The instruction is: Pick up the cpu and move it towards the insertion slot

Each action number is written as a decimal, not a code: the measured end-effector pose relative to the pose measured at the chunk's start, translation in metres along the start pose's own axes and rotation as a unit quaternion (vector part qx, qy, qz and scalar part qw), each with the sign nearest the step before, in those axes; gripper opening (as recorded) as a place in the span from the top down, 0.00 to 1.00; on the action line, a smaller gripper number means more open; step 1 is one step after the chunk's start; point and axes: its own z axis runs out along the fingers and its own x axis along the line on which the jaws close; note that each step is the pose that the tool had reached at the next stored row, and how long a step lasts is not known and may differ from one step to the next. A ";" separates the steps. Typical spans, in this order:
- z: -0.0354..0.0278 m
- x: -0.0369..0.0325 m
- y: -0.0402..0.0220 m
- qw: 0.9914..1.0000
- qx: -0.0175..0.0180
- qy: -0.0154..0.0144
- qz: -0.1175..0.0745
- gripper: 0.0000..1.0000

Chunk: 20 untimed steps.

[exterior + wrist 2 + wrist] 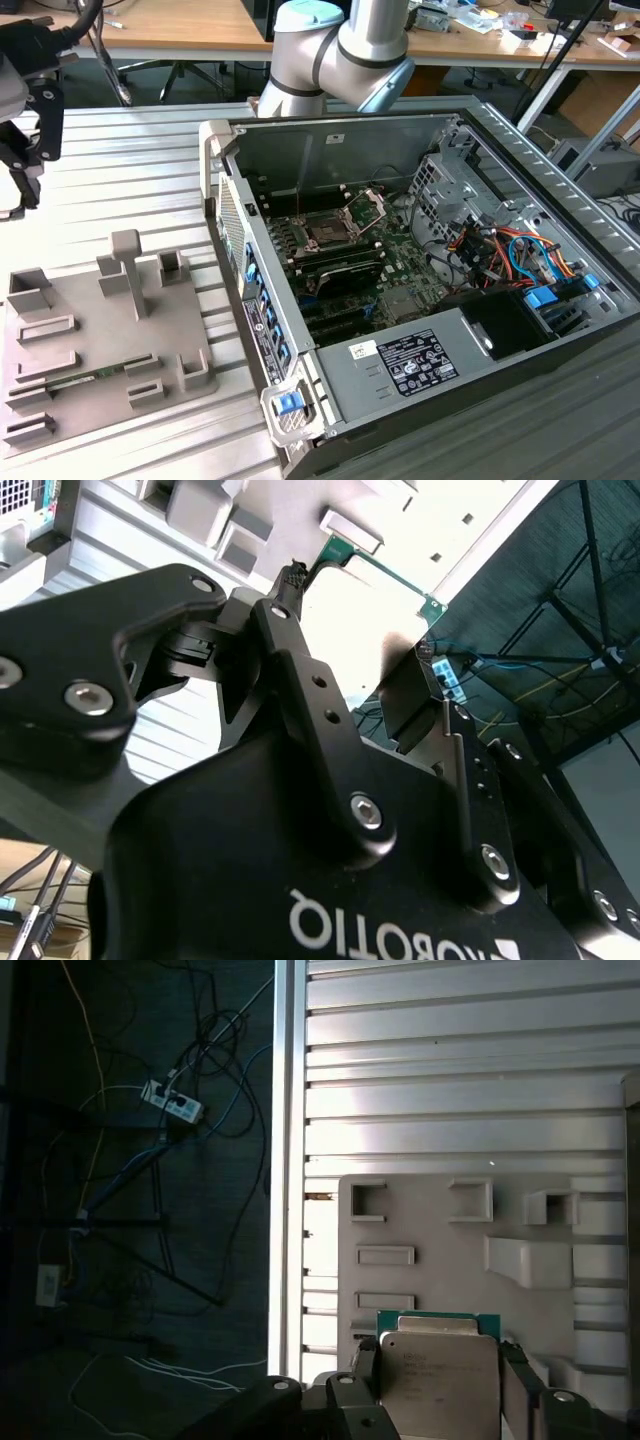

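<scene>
The arm (345, 45) is showing smooth silvery-grey tubes and bulky rounded joints, one of them wearing a pale blue cap (308, 12). The gripper (360, 618) is presenting matte black, angular link bars with rounded ends. Silver socket-head screws (366, 812) are sitting in recessed holes along them, and white lettering (400, 935) is running across its black body.

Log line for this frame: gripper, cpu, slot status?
gripper: shut on cpu | cpu: held above grey tray | insertion slot: inside open case, well apart from gripper
</scene>
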 end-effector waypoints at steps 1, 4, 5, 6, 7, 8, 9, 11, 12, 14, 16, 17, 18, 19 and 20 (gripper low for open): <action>0.0000 -0.0008 0.0000 1.000 0.000 0.000 0.000 0.45; 0.0000 -0.0046 -0.0001 1.000 0.000 0.000 0.000 0.45; 0.0000 -0.0065 -0.0001 1.000 0.000 0.000 0.000 0.45; 0.0000 -0.0072 -0.0002 1.000 0.000 0.000 0.000 0.45; -0.0001 -0.0080 -0.0002 1.000 0.000 0.000 0.000 0.45; 0.0000 -0.0089 -0.0002 1.000 0.000 0.000 0.000 0.45; 0.0000 -0.0098 -0.0002 1.000 0.000 0.000 0.000 0.45; 0.0000 -0.0122 -0.0003 1.000 0.000 0.000 0.000 0.45; 0.0000 -0.0130 -0.0003 1.000 0.000 0.000 0.000 0.45; 0.0000 -0.0146 -0.0003 1.000 0.000 0.000 0.000 0.45; 0.0000 -0.0172 -0.0004 1.000 0.000 0.000 0.000 0.45; 0.0000 -0.0184 -0.0004 1.000 0.000 0.000 0.000 0.45; 0.0000 -0.0191 -0.0005 1.000 0.000 0.000 0.000 0.45; -0.0001 -0.0204 -0.0005 1.000 0.000 0.000 0.000 0.45; -0.0001 -0.0215 -0.0005 1.000 0.000 0.000 0.000 0.45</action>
